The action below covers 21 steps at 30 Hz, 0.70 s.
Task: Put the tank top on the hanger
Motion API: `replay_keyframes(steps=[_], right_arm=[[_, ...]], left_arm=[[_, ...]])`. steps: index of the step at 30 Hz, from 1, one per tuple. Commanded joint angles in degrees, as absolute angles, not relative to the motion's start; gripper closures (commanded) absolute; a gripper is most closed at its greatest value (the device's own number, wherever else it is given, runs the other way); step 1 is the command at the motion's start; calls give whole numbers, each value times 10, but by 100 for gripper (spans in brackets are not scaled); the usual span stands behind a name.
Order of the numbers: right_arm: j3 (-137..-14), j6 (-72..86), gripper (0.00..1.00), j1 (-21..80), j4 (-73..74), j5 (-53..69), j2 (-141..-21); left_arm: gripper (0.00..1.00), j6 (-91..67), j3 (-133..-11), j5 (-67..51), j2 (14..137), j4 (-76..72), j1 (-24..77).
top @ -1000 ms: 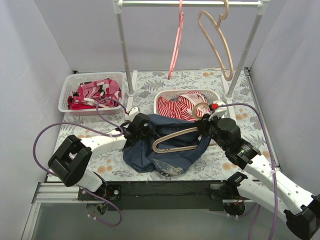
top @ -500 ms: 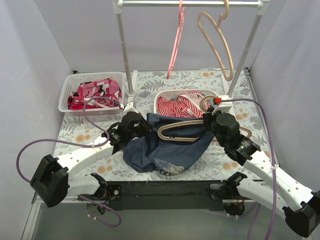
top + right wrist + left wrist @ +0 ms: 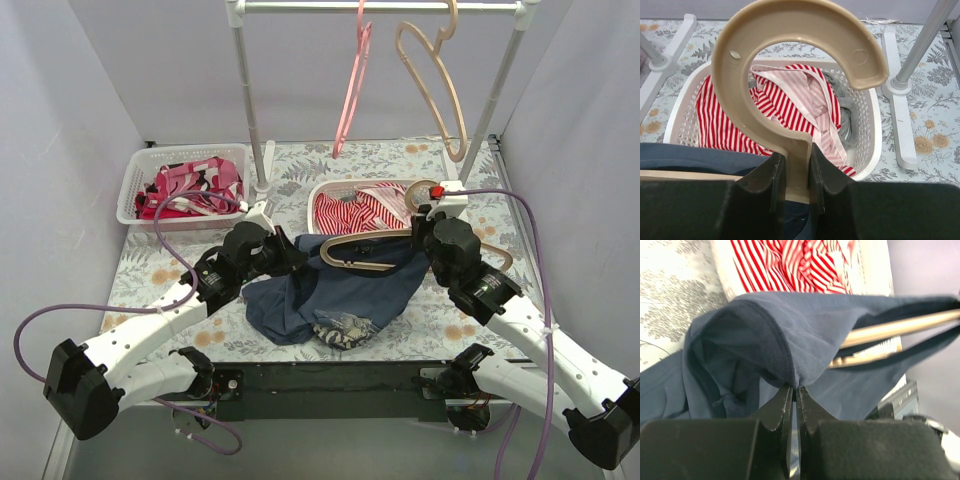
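The navy tank top [image 3: 335, 290] hangs lifted over the table's middle, its hem bunched on the mat. My left gripper [image 3: 283, 252] is shut on its left shoulder edge [image 3: 790, 375]. The tan hanger [image 3: 362, 255] runs inside the top, its bars showing through the opening [image 3: 895, 330]. My right gripper [image 3: 428, 232] is shut on the hanger's neck [image 3: 799, 165] just below the curved hook [image 3: 790, 30], which points up over the striped-clothes basket. The top's far side drapes over the hanger's right arm.
A white basket [image 3: 440, 200] with red-and-white striped clothes [image 3: 790, 110] sits behind the top. Another basket [image 3: 135, 180] of pink-and-red clothes is at far left. A rack [image 3: 250, 100] holds a pink hanger [image 3: 352, 90] and a second tan hanger [image 3: 435, 85].
Both grippers rose and the right one moved back toward the striped-clothes basket, lifting the hanger and the top's shoulder. The cloth stretched along the hanger and less lies on the mat.
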<state>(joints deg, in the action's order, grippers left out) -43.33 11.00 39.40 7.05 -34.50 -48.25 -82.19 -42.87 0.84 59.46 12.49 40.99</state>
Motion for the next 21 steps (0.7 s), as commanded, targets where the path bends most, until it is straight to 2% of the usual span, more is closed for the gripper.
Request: replay_keyframes(steps=[1,11,21], right_arm=[[-473,95,99,396,27,-369,-473],[-460,88,99,396,15,-367,-465],[-422,136,99,414,-11,-267,-449]], left_arm=[[100,-788,-446,-52,577,148,407],[100,-768,-474,-100,577,160,407],[100,-769,-580,-124,604,162,407]])
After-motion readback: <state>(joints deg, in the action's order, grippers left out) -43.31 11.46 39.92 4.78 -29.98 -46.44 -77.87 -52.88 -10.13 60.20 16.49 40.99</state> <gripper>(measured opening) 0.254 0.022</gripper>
